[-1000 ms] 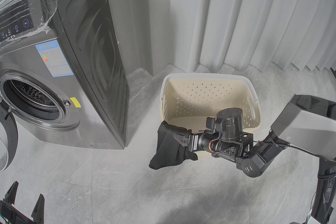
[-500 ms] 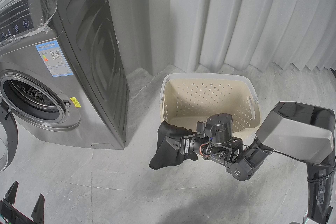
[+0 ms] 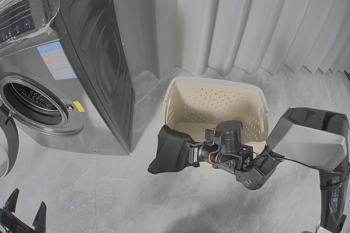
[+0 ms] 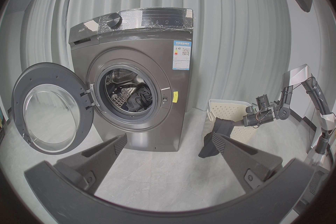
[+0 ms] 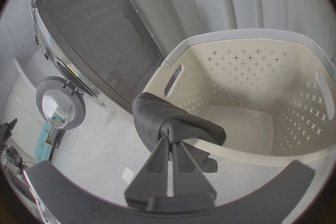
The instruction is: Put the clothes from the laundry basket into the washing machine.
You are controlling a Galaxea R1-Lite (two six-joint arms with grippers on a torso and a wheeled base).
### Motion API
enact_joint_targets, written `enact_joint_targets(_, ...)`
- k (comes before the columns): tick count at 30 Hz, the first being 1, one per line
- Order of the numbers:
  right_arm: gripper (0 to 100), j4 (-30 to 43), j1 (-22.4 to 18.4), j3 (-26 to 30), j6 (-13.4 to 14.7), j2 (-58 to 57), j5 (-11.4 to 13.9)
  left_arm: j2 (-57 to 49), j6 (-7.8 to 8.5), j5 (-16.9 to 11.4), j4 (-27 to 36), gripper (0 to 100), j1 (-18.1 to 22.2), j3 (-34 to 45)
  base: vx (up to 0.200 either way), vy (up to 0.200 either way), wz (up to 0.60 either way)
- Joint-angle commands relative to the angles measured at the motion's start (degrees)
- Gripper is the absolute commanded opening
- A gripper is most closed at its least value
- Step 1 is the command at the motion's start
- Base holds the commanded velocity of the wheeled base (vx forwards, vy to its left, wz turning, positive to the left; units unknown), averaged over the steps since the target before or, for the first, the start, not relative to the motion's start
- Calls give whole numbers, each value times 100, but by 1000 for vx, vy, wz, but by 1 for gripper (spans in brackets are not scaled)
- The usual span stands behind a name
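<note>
Grey floor (image 5: 98, 165); right gripper (image 5: 171, 146) (tips in cloth (image 5: 157, 116)).

Washing machine (image 4: 182, 95) (door (image 4: 52, 109) swung open) holds dark clothes (image 4: 138, 98) inside.

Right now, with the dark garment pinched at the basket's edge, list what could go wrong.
1. The right gripper pinches only a small fold of the dark garment; most hangs loose, so it may slip out.
2. The cloth seems draped over the rim of the laundry basket, so pulling might drag the basket.
3. The hanging end could snag on the corner of the washing machine.
</note>
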Motion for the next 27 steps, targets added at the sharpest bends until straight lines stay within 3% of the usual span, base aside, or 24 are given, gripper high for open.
enact_joint_targets(1, 0, 2, -18, 306, -62, -349, -4, -57, -3, 4, 0, 100, 2, 101, 0, 0, 0)
enact_joint_targets(9, 0, 2, -45, 1027, -141, -841, -57, -57, -3, 4, 0, 100, 2, 101, 0, 0, 0)
enact_joint_targets(15, 0, -288, -80, 1044, -247, -657, -48, -57, -3, 4, 0, 100, 2, 101, 0, 0, 0)
enact_joint_targets(16, 100, -359, -80, 1027, -282, -560, -39, -57, -3, 4, 0, 100, 2, 101, 0, 0, 0)
enact_joint_targets(27, 100, -657, -62, 877, -431, -112, 225, -57, -3, 4, 0, 100, 2, 101, 0, 0, 0)
